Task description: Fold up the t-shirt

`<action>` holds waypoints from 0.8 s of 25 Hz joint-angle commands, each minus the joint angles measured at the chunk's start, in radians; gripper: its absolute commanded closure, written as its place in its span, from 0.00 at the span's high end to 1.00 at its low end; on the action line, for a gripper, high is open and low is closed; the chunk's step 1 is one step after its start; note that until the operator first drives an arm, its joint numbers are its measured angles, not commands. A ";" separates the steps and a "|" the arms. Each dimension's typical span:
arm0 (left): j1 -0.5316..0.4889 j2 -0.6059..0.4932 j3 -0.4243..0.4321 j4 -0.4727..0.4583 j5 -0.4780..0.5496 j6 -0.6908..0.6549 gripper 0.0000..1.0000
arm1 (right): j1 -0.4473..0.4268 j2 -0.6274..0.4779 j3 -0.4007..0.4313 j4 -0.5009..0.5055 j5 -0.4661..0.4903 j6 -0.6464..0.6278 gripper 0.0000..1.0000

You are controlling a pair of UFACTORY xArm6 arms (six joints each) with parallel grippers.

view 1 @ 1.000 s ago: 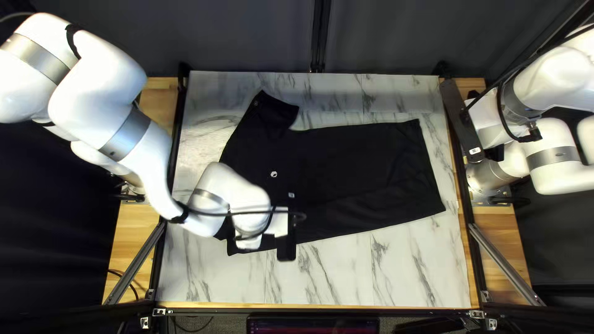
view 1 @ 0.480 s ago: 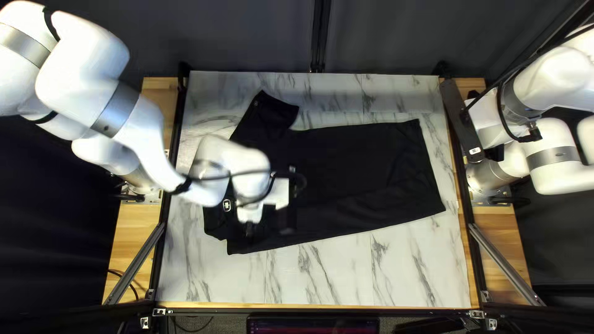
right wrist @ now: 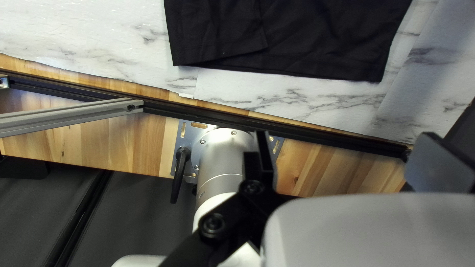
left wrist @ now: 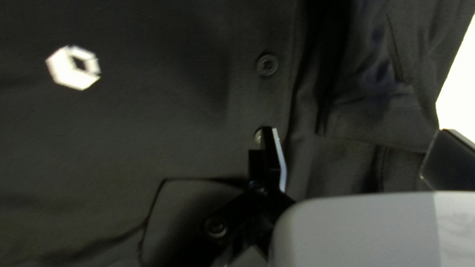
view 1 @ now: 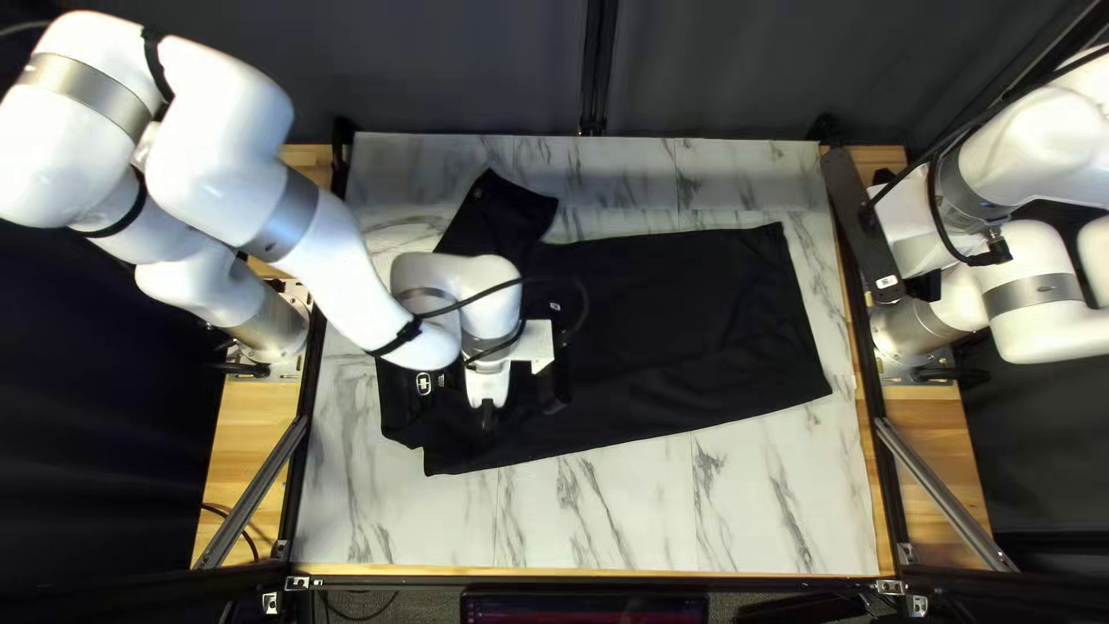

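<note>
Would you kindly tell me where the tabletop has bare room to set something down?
In the top left view, the widest bare patch of the tabletop lies between the black shirt and the near edge; narrower strips border its far and right sides. The left is crowded: my left arm reaches over the shirt there.

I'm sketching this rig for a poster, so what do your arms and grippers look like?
My left arm and right arm are white, with rounded segments and silver-grey bands. Black cables loop along both. My left gripper and right gripper each have two flat, black fingers on black links with round bolts.
</note>
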 commanded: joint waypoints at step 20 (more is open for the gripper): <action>0.004 -0.027 -0.048 0.105 0.058 -0.010 1.00 | 0.000 0.000 0.000 0.000 0.000 0.000 1.00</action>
